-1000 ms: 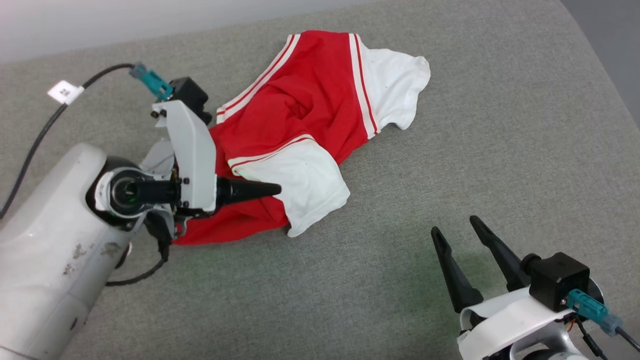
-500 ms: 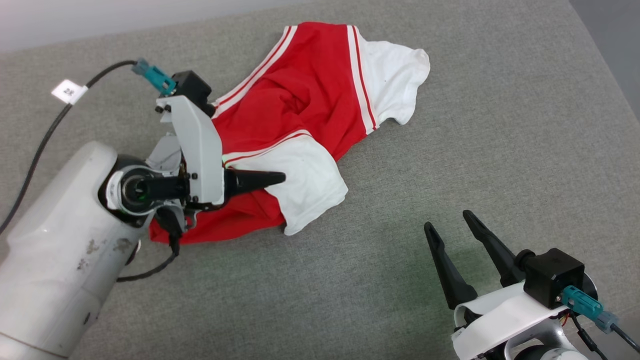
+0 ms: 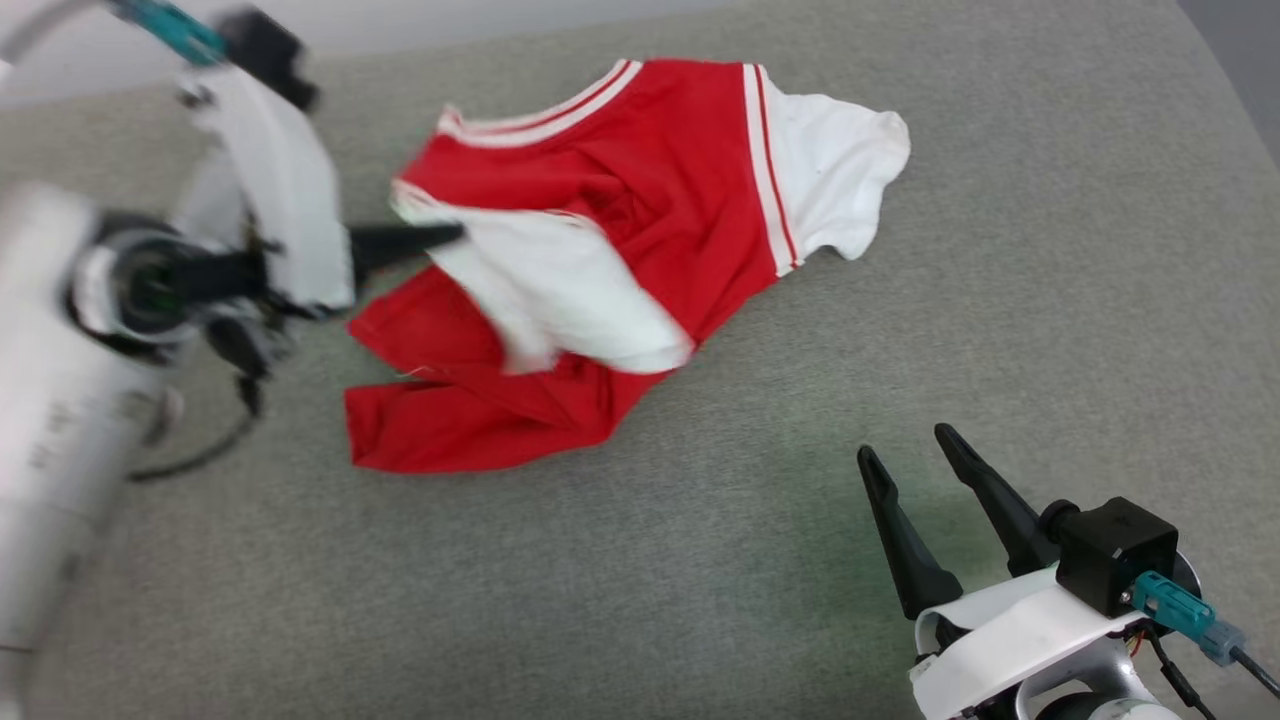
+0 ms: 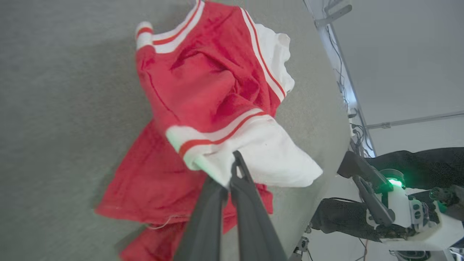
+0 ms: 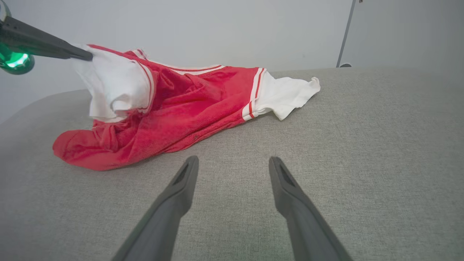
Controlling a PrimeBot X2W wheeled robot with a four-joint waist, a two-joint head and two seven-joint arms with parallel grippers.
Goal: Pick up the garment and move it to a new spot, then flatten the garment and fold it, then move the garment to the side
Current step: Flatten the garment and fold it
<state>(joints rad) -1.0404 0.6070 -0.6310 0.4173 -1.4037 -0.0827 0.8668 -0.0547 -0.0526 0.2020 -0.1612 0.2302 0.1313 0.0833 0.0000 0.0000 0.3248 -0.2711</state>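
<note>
Left gripper: my left gripper (image 4: 236,159) is clamped on the edge of the near sleeve (image 3: 560,290); the wrist view shows white cloth pinched between its two dark fingers (image 4: 252,217), close to the striped trim (image 4: 217,134)
Right gripper: my right gripper (image 3: 906,445) stands spread wide with nothing between its fingers, low over bare grey surface (image 3: 700,600) and well apart from the cloth
Shirt: the shirt (image 3: 640,190) lies crumpled on the far-left part of the surface, its red body bunched, its hem (image 3: 430,440) toward me and its far sleeve (image 3: 835,180) flat on the surface
Lift: in the right wrist view the pinched sleeve hangs clear of the surface from the left fingertips, while the body, hem and far sleeve rest on it; only that one corner is up
Numbers: none in sight, so I judge the printed side is turned under or folded in
Done: the grasp is made, by my reading, and the pick-up has just begun
Left to do: raising the whole shirt, carrying it to a new spot, spreading it flat, folding it, then shifting it aside
Stage: very early, inside the first step
Risk: a pinch on one sleeve will likely drag the rest along in a bunch; I expect to need the right gripper on another edge before flattening
View note: the left arm is blurred in the head view, so I take the grip from the wrist view
</note>
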